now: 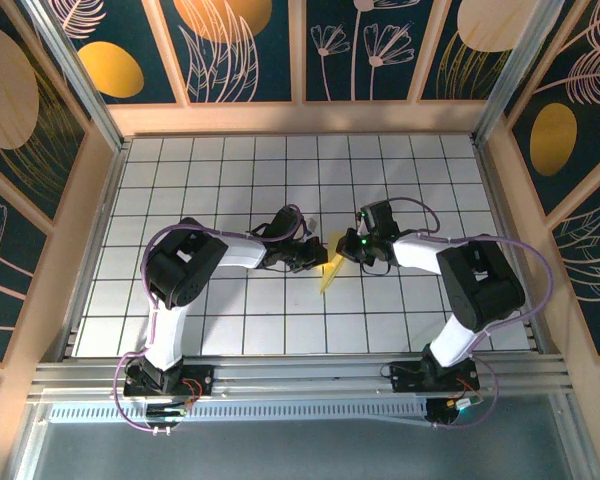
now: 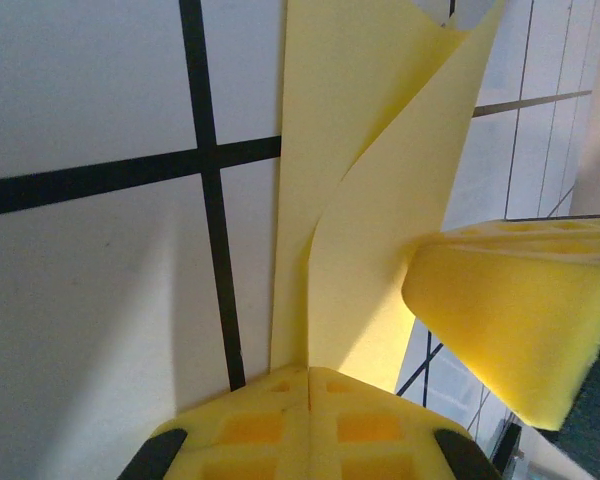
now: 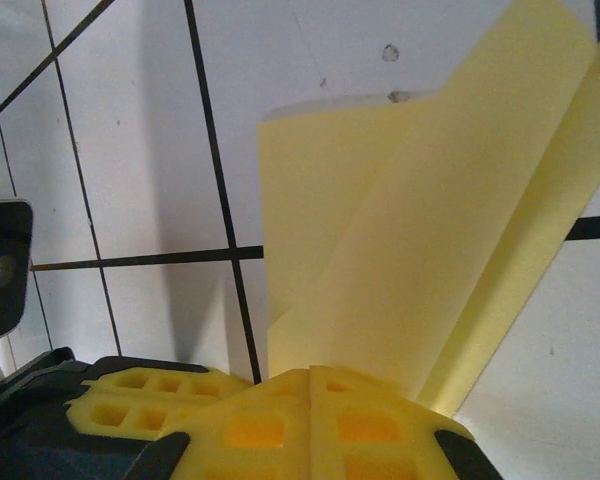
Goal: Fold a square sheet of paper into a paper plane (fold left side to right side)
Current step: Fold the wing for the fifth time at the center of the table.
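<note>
Paper: yellow paper [image 1: 329,272], folded into a narrow strip with overlapping flaps, its upper end caught between the two sets of fingertips, over the tiled table [image 1: 220,180].
Left gripper [image 2: 310,385]: fingers pressed together, clamped on one edge of the paper; the sheet runs straight out from the tips and curls to their right.
Right gripper [image 3: 311,382]: fingers together, pinching the opposite edge; the folded layers fan away from its tips.
Spacing: grippers almost tip to tip, the right one's foam pad just beside the paper ahead of the left fingers.
Free end: pointed tail trailing away from both grippers toward the arm bases.
</note>
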Robot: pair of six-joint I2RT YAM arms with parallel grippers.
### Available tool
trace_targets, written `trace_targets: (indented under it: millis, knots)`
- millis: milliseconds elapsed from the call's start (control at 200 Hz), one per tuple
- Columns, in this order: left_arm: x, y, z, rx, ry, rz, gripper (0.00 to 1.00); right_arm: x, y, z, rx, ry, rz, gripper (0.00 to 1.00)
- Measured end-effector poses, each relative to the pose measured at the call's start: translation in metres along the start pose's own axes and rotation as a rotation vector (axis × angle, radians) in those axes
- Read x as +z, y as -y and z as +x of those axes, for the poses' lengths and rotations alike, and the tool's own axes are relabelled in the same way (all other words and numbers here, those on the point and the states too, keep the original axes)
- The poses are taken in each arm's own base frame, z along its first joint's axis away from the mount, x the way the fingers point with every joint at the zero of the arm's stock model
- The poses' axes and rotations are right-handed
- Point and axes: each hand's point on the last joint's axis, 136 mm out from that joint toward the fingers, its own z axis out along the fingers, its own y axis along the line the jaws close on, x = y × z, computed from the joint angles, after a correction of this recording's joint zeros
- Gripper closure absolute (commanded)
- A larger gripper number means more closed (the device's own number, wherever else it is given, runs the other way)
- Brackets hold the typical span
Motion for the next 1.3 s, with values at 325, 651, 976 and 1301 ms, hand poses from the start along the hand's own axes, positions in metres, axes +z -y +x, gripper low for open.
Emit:
trace_targets:
  millis: [325, 651, 976, 1301]
  knots:
    - [0.001, 0.000, 0.000, -0.005, -0.006, -0.006, 1.00, 0.002, 0.002, 0.001, 0.003, -0.005, 0.007, 1.00]
    - [0.001, -0.001, 0.000, -0.009, -0.011, -0.008, 1.00, 0.004, 0.009, 0.005, 0.009, -0.012, 0.023, 1.00]
    - [0.001, 0.000, 0.000, -0.010, -0.012, -0.008, 1.00, 0.007, 0.015, 0.009, 0.002, -0.017, 0.027, 1.00]
    - [-0.004, 0.003, -0.001, 0.012, 0.017, 0.000, 0.80, 0.008, 0.017, 0.011, -0.023, 0.020, -0.009, 1.00]
